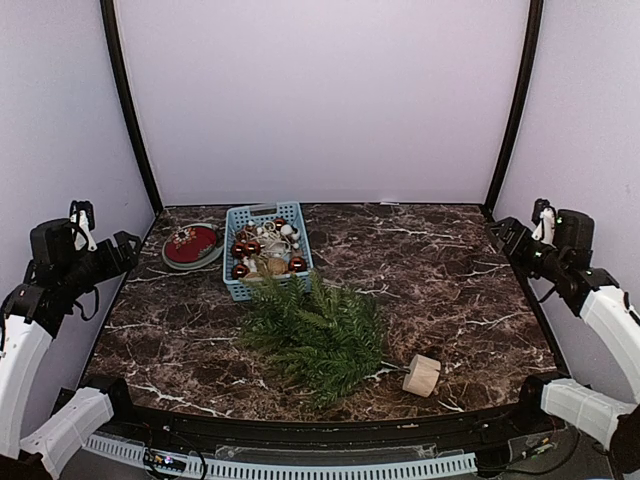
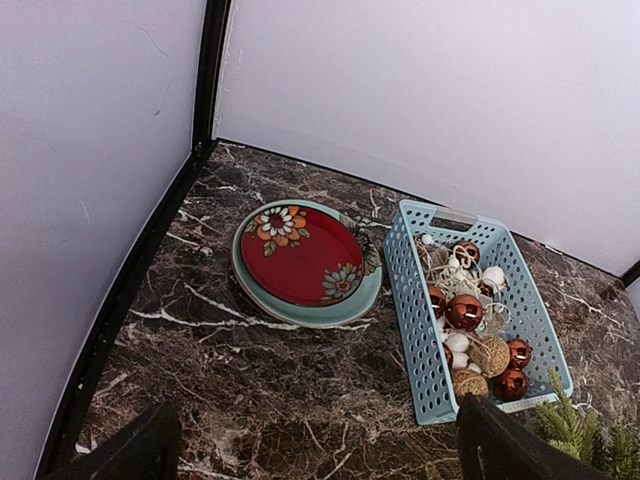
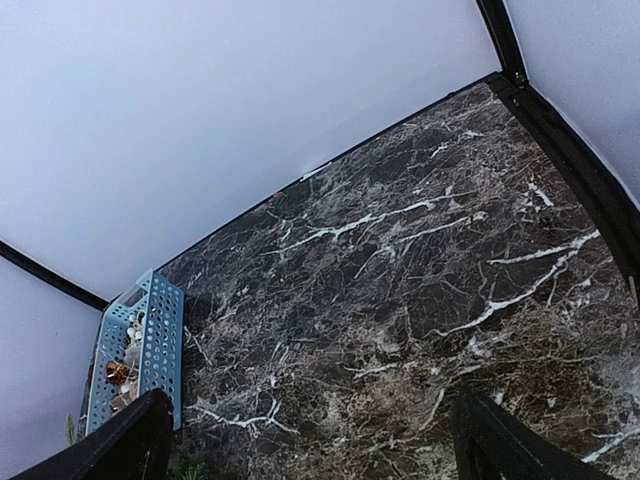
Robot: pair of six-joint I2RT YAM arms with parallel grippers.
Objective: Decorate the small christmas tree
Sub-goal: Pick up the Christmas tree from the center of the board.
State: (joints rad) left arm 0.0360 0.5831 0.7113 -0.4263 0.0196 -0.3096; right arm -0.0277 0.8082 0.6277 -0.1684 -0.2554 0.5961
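Note:
The small christmas tree lies on its side on the dark marble table, its pale wooden base pointing to the front right. Its branch tips show in the left wrist view. A blue basket behind it holds red baubles, twine balls and white ornaments; it also shows in the left wrist view and the right wrist view. My left gripper is open and empty, raised at the left wall. My right gripper is open and empty, raised at the right wall.
A red flowered plate on a pale green plate sits left of the basket, also in the left wrist view. White walls with black corner posts enclose the table. Bare marble spreads right of the basket and tree.

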